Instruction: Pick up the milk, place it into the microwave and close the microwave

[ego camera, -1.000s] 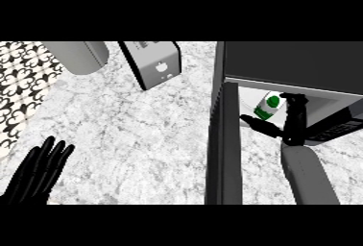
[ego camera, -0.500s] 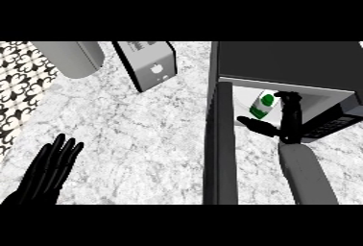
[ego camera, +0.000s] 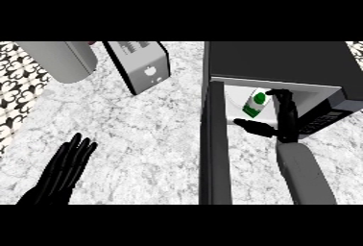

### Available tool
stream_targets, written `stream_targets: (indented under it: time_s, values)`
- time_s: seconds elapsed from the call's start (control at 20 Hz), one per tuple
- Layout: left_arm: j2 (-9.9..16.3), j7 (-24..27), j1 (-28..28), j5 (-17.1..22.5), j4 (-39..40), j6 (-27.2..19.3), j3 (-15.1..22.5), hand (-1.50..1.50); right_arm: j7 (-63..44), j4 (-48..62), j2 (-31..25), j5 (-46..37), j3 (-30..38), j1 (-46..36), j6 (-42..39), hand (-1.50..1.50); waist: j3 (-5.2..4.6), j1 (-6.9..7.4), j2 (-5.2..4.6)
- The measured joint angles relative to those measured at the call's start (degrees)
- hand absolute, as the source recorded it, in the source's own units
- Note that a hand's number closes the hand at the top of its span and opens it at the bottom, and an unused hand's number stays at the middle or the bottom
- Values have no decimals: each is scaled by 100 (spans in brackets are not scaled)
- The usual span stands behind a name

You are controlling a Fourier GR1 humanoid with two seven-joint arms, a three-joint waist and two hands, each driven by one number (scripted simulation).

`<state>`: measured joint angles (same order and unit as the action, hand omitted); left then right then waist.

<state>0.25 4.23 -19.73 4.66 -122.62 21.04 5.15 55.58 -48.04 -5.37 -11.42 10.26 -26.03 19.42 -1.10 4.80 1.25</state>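
Two hands on view | right hand (ego camera: 278,120) open beside the milk (ego camera: 254,104), carton inside the microwave (ego camera: 284,62) at 2 o'clock | left hand (ego camera: 62,170) spread, resting at 8 o'clock | next: withdraw, swing door (ego camera: 215,153) shut

My counter (ego camera: 142,129) is white-grey marble. On it, at the right, stands the dark microwave (ego camera: 284,62) with its door (ego camera: 215,144) swung open toward me. At the far edge stand a toaster (ego camera: 142,65) and, left of it, a grey metal canister (ego camera: 60,62)
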Motion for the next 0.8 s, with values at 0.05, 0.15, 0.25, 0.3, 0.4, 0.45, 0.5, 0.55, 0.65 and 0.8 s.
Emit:
stream_targets:
  time_s: [0.05,0.15,0.25,0.3,0.4,0.45,0.5,0.55,0.65,0.8]
  values:
    - [-4,-14,8,-19,39,15,50,-150,-6,12,4,47,-3,-16,-95,-150,0,-28,3]
    - [-4,-9,14,-51,120,35,106,-150,-36,40,3,151,-9,-35,-322,-150,-11,-79,19]
    - [-4,-3,27,-81,217,73,179,-150,-88,60,24,280,-7,-59,-568,-150,-18,-136,33]
    - [-4,-10,41,-94,272,95,225,-150,-119,73,29,337,-8,-75,-690,-150,-21,-166,38]
    - [-3,-19,120,-144,360,131,322,-150,-156,110,36,451,3,-99,-918,-150,-28,-220,47]
    - [15,-21,164,-178,392,160,361,-150,-206,125,54,517,9,-110,-1032,-150,-30,-248,53]
    - [52,-15,170,-203,420,219,413,-150,-232,155,47,572,24,-101,-1137,-150,-31,-261,57]
    - [83,-15,228,-259,473,255,451,150,-265,190,63,639,39,-69,-1244,-150,-23,-299,50]
    - [109,-17,302,-346,584,337,597,150,-580,480,41,767,136,-27,-1395,-150,32,-351,-40]
    - [144,46,474,-601,848,407,791,150,-782,763,18,848,182,96,-1560,-150,75,-415,-97]
